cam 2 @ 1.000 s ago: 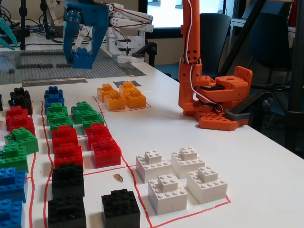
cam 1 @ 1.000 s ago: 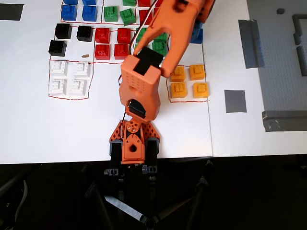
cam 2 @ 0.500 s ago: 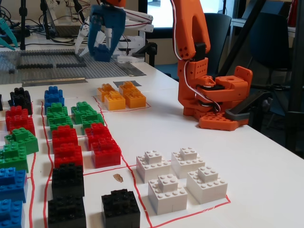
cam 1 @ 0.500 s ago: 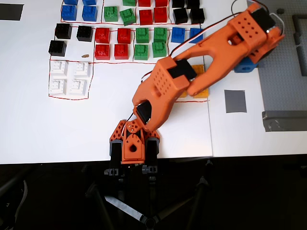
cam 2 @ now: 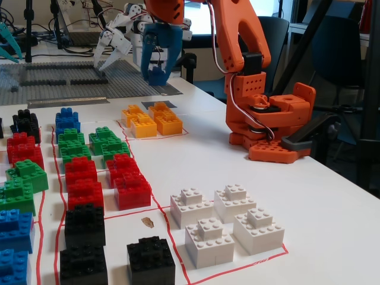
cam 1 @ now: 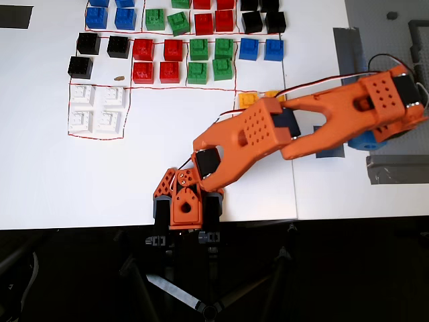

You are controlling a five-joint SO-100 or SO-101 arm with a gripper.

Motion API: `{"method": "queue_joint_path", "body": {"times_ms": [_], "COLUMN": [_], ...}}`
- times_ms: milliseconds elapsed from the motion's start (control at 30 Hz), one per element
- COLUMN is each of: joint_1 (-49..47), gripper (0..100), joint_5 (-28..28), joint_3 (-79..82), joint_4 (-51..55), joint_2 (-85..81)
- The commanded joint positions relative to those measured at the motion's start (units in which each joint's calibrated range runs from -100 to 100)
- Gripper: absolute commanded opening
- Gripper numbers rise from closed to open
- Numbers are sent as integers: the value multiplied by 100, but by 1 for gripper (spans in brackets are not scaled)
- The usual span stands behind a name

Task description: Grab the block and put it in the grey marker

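The gripper [cam 2: 159, 72] is clamped on the block [cam 2: 158, 76]. Overhead, the arm [cam 1: 268, 134] partly hides both. The grey marker [cam 2: 159, 104] is clear of the yellow bricks [cam 2: 152, 120].

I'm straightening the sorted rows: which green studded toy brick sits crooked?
The green studded brick in the overhead view's top rows, beside the red bricks: it is rotated, while the other greens sit square.
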Motion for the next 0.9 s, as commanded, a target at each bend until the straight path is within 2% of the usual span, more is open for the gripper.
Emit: {"method": "queue_joint_path", "body": {"times_ms": [0,600,867], "joint_1": [179,-262,-354], "gripper": [0,0,9], "joint_5": [73,-313,-361], "joint_3": [-478,-387,-387], "joint_4": [185,471,471], "joint_2": [-313,352,387]}}
